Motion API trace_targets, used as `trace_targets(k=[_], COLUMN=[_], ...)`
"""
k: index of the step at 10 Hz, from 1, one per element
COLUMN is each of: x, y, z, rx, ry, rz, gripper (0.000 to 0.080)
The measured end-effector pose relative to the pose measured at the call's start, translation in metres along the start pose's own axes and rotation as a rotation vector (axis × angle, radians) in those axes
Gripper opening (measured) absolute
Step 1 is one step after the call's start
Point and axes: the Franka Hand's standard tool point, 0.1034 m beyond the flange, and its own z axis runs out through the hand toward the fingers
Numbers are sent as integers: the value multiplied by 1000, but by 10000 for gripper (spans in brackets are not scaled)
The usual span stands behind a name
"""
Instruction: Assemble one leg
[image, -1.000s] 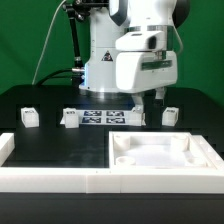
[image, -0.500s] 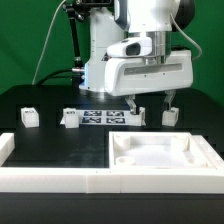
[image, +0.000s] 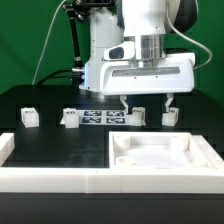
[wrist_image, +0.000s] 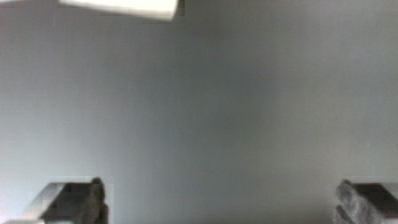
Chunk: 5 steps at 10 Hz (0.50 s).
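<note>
The jaws hang wide open and hold nothing, with a fingertip (image: 122, 101) on each side, low over the table (image: 40, 145). 4 legs stand in a far row. One leg (image: 29, 117) and another leg (image: 71, 119) are on the exterior view's left of the marker board (image: 105, 118). The other 2 are on its right: a leg (image: 139, 116) below the open jaws and a leg (image: 171, 116) under the right fingertip. A big white panel (image: 160, 155) lies nearer.
</note>
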Motion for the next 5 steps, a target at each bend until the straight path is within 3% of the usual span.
trace_targets(k=[1,4,5], x=[-8,-21,-22], y=[-4,-28,-26], z=[1,-5,-3], rx=[8,28,26], ry=[-3,-8,-32], rz=[143,143,132], gripper=[648,648,648])
